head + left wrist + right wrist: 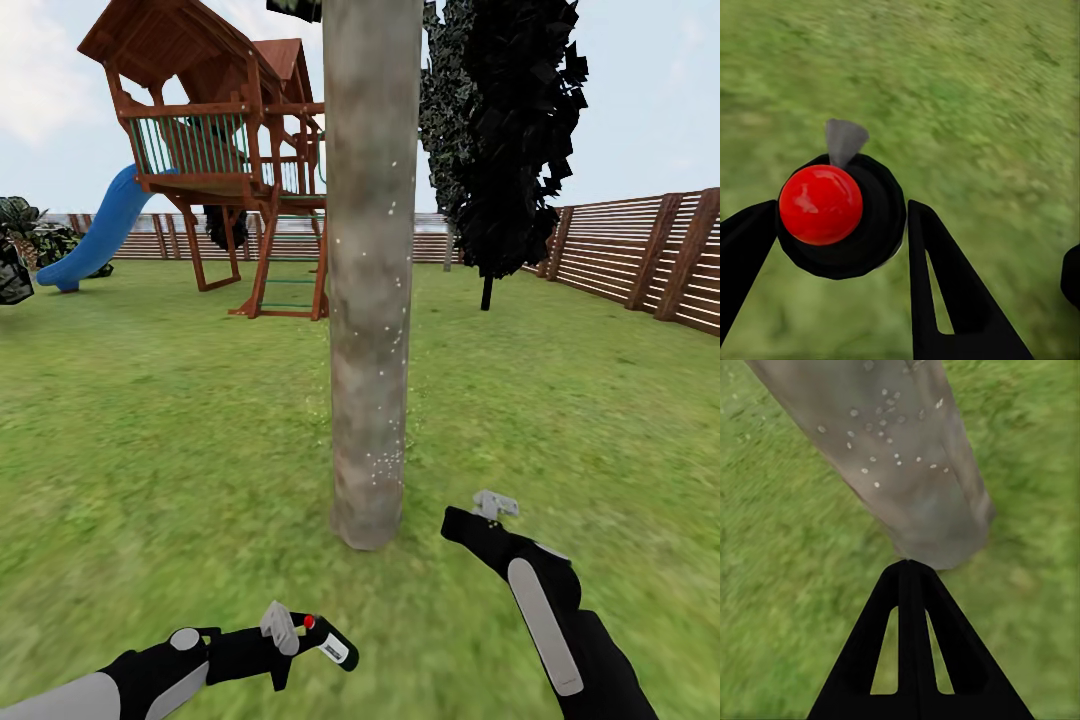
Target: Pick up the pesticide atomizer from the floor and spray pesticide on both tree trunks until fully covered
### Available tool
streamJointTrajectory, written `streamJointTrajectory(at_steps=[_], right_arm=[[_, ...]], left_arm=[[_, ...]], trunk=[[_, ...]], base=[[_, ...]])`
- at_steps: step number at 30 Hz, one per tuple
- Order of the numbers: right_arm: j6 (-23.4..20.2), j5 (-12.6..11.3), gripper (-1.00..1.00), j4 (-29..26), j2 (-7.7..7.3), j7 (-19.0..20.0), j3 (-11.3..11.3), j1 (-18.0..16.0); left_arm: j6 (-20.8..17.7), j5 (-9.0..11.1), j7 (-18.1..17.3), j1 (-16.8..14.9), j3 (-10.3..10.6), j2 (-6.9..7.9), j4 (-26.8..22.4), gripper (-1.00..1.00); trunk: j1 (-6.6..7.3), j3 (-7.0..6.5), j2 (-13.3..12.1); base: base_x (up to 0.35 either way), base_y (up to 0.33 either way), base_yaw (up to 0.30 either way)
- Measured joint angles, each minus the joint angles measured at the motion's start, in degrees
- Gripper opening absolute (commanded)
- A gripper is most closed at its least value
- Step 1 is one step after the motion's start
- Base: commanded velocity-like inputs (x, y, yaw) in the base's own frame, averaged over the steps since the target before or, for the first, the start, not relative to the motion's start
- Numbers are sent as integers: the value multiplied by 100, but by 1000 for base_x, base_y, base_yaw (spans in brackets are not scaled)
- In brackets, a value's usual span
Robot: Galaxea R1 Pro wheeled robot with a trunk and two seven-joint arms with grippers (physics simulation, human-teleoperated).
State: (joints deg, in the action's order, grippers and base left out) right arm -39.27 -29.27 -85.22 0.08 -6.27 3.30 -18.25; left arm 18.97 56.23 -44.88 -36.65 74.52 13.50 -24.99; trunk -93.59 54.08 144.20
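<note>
one trunk (370,300) stands upright ahead, specks (385,465) sparse on it. left claw (290,632) pinches atomizer (325,640), nozzle aimed rightward, not at trunk. right claw (494,505) pressed together, nearer trunk.

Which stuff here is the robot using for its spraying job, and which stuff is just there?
For the job:
- pesticide atomizer, in the left gripper
- tree trunk
- white pesticide specks on it

Just there:
- play tower with blue slide
- wooden fence
- black-leaved tree
- right gripper, empty

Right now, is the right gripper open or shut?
Shut: the right gripper has its two fingers pressed together, holding nothing, pointing at the tree trunk.
</note>
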Motion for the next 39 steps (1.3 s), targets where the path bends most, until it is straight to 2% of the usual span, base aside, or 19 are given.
streamJointTrajectory(at_steps=[14,20,26,29,31,32,39], right_arm=[[16,27,-100,7,-70,-13,-75,0],[59,42,-100,46,-91,-23,-123,86],[74,71,-100,48,-91,-49,-131,151],[74,89,-100,48,-95,-104,-136,192],[71,95,-100,48,-165,-264,-133,201],[72,92,100,48,-194,-309,-132,213],[88,90,100,31,-249,-383,-134,328]], left_arm=[[-1,39,4,3,0,10,44,-100],[-1,55,13,7,-8,100,76,-100],[-5,64,34,8,-9,273,78,-100],[-13,78,40,8,-11,471,79,-100],[-14,81,54,8,-18,587,117,-100],[-12,81,56,8,-23,624,136,-100],[-9,89,59,6,-58,759,181,-100]], trunk=[[0,0,0],[0,0,0],[0,0,0],[0,0,0],[0,0,0],[0,0,0],[0,0,0]], base=[[0,0,0],[0,0,0],[0,0,0],[0,0,0],[0,0,0],[0,0,0],[0,0,0]])
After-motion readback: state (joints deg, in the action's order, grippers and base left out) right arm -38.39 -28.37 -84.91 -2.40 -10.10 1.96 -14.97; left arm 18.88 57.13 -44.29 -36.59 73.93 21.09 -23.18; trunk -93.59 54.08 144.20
